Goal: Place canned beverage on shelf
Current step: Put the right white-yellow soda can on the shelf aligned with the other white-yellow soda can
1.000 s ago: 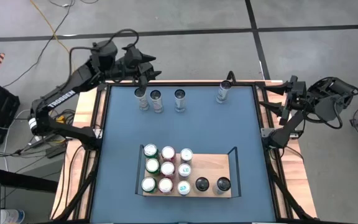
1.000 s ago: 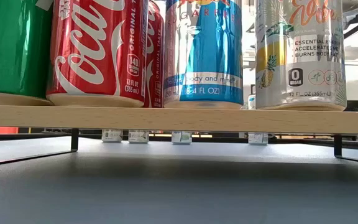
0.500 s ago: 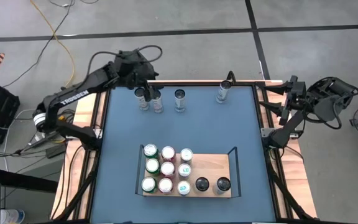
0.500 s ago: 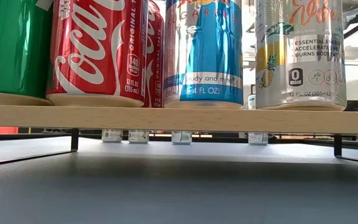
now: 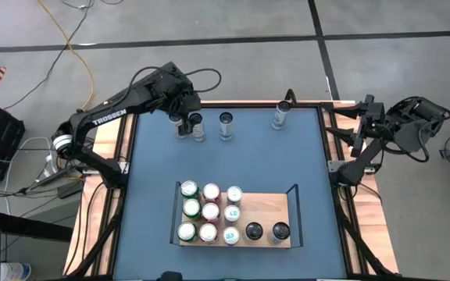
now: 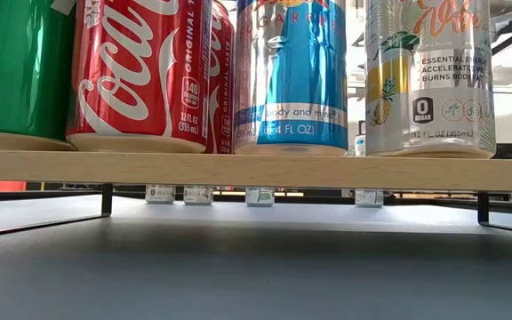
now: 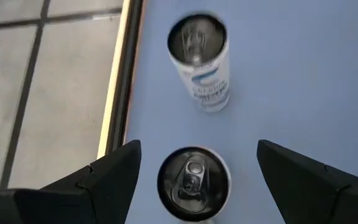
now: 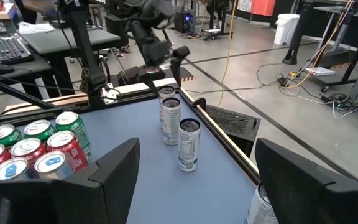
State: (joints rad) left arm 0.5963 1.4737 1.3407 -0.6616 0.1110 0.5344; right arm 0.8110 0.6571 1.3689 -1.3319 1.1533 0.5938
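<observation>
On the shelf (image 5: 268, 204) by the tabletop's near edge, nine packed cans (image 5: 210, 211) toward its left rail and two dark ones (image 5: 254, 231) farther right, with bare board only beyond those two. Means a tight landing: easy to clip a standing can or the right rail (image 5: 295, 207) when setting down. At the far-left corner, left gripper (image 5: 181, 119) poised over the second can from the left, fingers wide on either side, not yet touching. Risks a skewed close that tips it into the neighbouring can (image 7: 199, 59) just beside, or off the far edge. Parked beyond the far-right corner, right gripper (image 5: 360, 125) spread wide, empty
</observation>
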